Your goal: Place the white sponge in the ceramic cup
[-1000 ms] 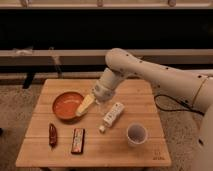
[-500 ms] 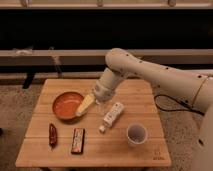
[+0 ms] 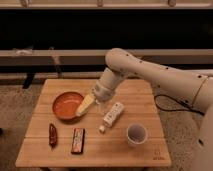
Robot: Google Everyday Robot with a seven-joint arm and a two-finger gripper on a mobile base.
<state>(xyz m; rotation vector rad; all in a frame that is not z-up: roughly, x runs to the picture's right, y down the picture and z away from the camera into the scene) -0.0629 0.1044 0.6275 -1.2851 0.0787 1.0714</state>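
Wooden table (image 3: 131, 156), surface items recorded from left to right.

1. Near the front left edge: a dark red packet (image 3: 52, 135), lying flat, long side running front to back.
2. Just beside it, to the right: a dark wrapped bar (image 3: 77, 140), also flat, roughly parallel to the packet and not touching it.
3. Behind these two: an orange-red bowl (image 3: 55, 106), upright.
4. A pale finger of the tool shows at a slant in front of the bowl's right rim. Its lower end points towards the table front and its upper end rises towards the tool. The white sponge is not in the ceramic cup.
5. The tool (image 3: 98, 98) stands high over the table, just right of the bowl. Its fingers are spread wide. Whether they touch the sponge cannot be told.
6. Right of the tool: a white labelled bottle (image 3: 113, 114), lying on its side at an angle. Its whitish cap is at its lower end.
7. Further right and nearer the front: the ceramic cup (image 3: 136, 143), upright, with a greyish interior.
8. The white arm (image 3: 150, 75) enters from the right edge and bends down over the table's centre.
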